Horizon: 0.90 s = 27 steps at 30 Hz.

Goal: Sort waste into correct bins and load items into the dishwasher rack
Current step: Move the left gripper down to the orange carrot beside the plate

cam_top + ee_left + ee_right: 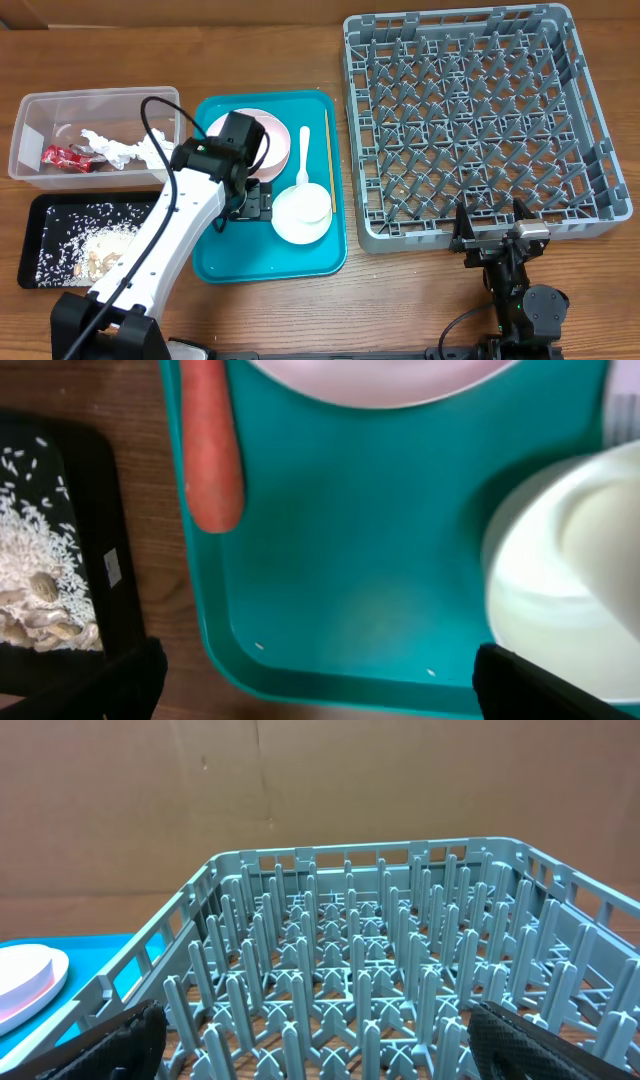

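Left gripper [320,685], jaws wide and empty (the nearer arm); carrot [210,460] lies ahead-left, long axis pointing away from it.

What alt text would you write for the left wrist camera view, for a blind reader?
An orange carrot lies along the left edge of a teal tray, seen from above, ahead of the fingertips of the open left gripper. A white bowl sits at right, a pale pink dish at top, and a black tray of rice lies beside it.
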Available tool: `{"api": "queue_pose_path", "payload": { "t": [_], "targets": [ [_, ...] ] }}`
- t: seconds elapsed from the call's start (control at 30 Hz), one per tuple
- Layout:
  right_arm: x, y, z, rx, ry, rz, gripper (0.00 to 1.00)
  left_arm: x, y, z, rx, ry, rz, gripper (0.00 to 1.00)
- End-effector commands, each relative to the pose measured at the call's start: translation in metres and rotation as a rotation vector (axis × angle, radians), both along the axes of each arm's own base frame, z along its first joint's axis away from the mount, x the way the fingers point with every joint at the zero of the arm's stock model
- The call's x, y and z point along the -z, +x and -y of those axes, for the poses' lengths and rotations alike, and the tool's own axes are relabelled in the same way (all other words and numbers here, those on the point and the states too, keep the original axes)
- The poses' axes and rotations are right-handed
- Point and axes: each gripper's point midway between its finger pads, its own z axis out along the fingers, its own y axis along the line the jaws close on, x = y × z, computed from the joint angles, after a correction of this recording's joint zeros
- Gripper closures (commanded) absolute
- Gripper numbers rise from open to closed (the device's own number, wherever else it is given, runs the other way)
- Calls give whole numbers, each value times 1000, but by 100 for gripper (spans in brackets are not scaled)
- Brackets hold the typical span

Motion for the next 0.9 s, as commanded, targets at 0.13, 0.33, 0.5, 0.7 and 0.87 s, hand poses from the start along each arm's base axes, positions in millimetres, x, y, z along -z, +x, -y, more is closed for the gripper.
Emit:
{"api": "queue_pose_path", "payload": {
  "t": [0.13, 0.33, 0.5, 0.7, 0.87],
  "targets": [
    [1, 0, 0, 1, 4, 5, 0, 24, 3, -32, -175, -27, 7, 0],
    [1, 0, 0, 1, 3, 5, 0, 38, 7, -49, -267, -87, 27, 1],
    [1, 0, 0, 1, 4, 5, 0, 45, 15, -53, -283, -101, 67, 8],
    [2, 0, 0, 1, 4, 5, 0, 56, 18, -54, -274, -97, 102, 21],
    [1, 0, 0, 1, 4, 5, 0, 66, 21, -55, -239, -95, 129, 32]
  ]
}}
